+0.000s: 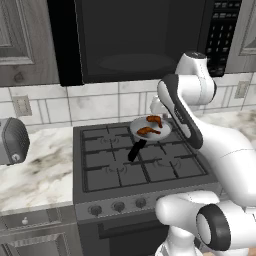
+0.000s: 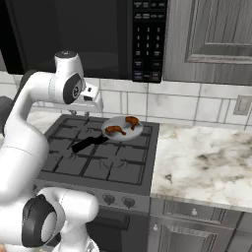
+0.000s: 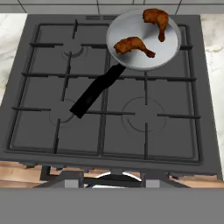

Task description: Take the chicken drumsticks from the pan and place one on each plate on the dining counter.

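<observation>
The pan (image 3: 168,50) sits on the back right burner of the stove, its black handle (image 3: 94,94) pointing toward the front left. Two reddish-brown chicken drumsticks lie in it: one (image 3: 155,17) near the far rim, the other (image 3: 131,45) nearer the handle. They also show in the left base view (image 1: 154,119) (image 1: 148,131) and the right base view (image 2: 131,120) (image 2: 115,130). My gripper (image 2: 98,106) hangs above the stove, up and to the left of the pan (image 2: 129,133), looking down on it. Its fingers are too small to judge. The plates and dining counter are out of view.
A black gas stove (image 3: 131,131) with grates lies below the hand, knobs along its front (image 1: 118,206). A microwave (image 1: 135,40) hangs overhead. Marble worktops flank the stove (image 2: 206,162), with a grey toaster (image 1: 11,141) on the left one. Tiled wall behind.
</observation>
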Controlling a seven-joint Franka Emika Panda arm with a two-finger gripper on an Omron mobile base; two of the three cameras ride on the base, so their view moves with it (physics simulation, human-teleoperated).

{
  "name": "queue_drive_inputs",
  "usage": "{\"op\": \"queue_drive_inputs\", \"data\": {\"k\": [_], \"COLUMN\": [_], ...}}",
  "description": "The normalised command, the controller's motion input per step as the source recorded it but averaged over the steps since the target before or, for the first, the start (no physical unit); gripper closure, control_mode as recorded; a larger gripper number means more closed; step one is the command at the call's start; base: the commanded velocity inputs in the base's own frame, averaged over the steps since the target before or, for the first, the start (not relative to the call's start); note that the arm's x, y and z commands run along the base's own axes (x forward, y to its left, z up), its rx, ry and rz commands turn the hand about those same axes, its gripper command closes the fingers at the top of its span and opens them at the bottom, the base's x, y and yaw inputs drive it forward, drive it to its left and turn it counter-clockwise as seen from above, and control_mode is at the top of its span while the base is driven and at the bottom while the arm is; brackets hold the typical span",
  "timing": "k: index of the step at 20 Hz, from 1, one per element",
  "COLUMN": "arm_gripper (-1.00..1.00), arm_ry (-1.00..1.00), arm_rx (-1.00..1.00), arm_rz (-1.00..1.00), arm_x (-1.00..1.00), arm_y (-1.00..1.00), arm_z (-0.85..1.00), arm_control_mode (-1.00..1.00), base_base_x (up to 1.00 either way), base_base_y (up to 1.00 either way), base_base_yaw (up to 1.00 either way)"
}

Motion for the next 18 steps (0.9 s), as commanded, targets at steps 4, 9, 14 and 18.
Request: {"op": "queue_drive_inputs", "data": {"k": [4, 9, 14, 18], "arm_gripper": [-1.00, -1.00, -1.00, -1.00], "arm_ry": [-0.09, -0.08, -0.15, -0.12], "arm_rx": [0.02, 0.03, 0.00, 0.00], "arm_rz": [0.05, 0.07, 0.03, 0.05], "arm_x": [0.04, 0.30, 0.44, 0.61], "arm_y": [-0.14, -0.39, -0.48, -0.43], "arm_z": [-0.16, -0.46, -0.49, -0.38], "arm_control_mode": [-1.00, -1.00, -1.00, -1.00], "base_base_x": [0.00, 0.00, 0.00, 0.00], "base_base_y": [0.00, 0.00, 0.00, 0.00], "base_base_yaw": [0.00, 0.00, 0.00, 0.00]}}
